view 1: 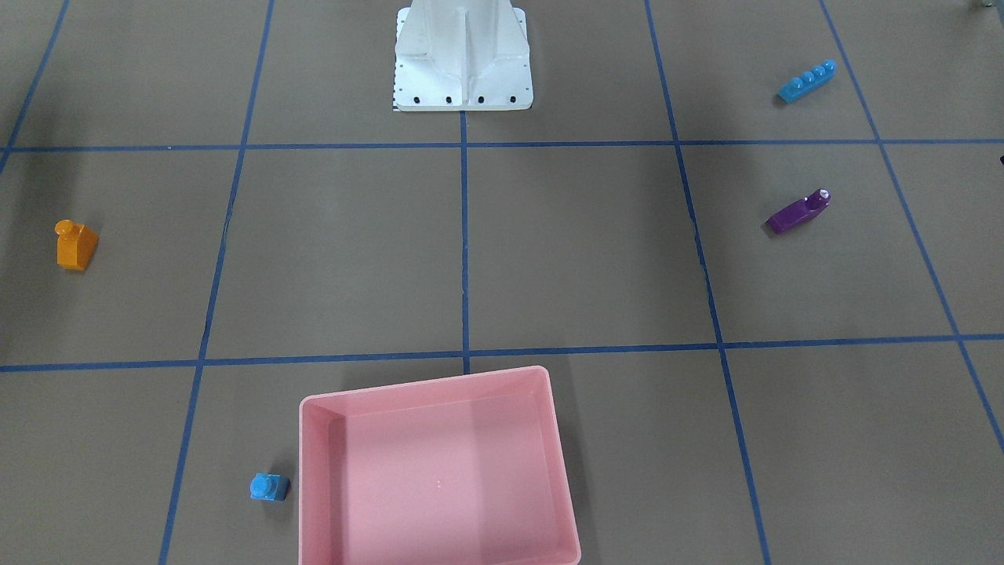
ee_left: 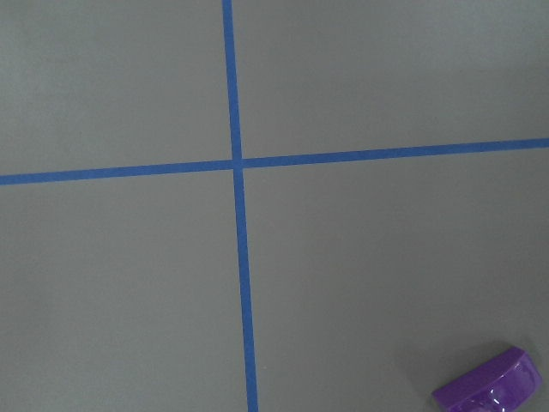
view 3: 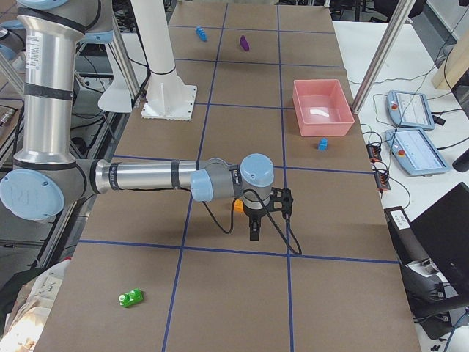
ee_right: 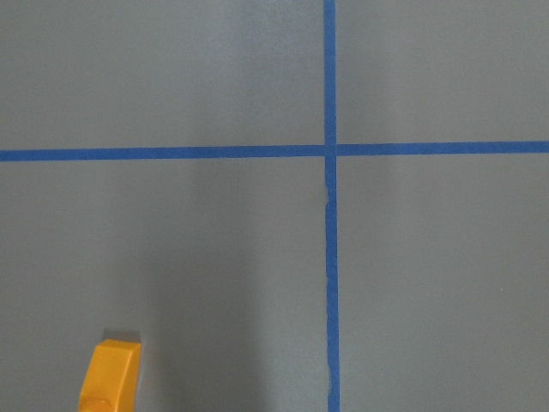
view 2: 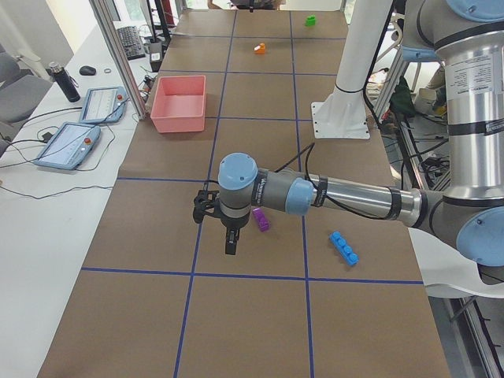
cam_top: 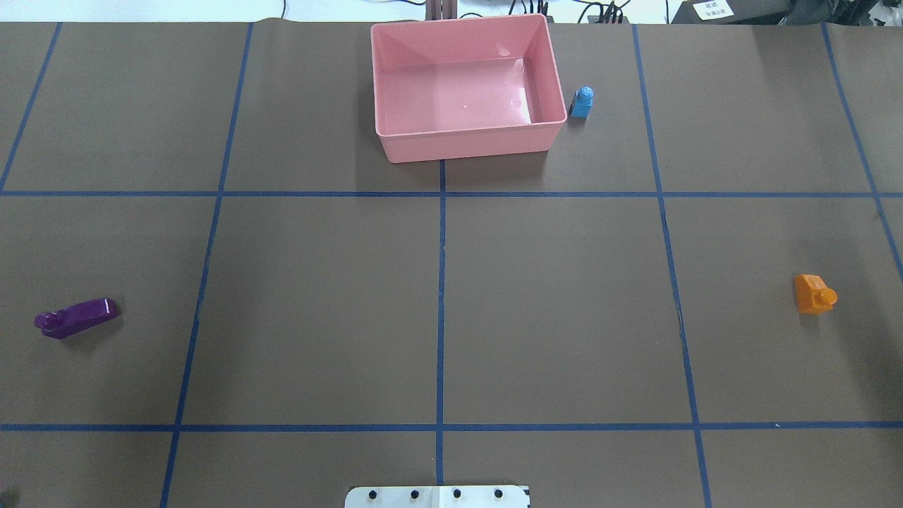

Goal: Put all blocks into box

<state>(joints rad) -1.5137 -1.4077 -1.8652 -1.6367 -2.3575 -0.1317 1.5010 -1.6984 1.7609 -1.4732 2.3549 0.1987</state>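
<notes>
I see the pink box at the far edge of the worktop, with all five blocks lying outside it. The small blue block sits just beside the box. On the robot's left lie the purple block and the long blue block. On its right is the orange block, with the green block well apart. The left pincer hangs near the purple block and the right pincer near the orange one. Both pincers are spread wide.
</notes>
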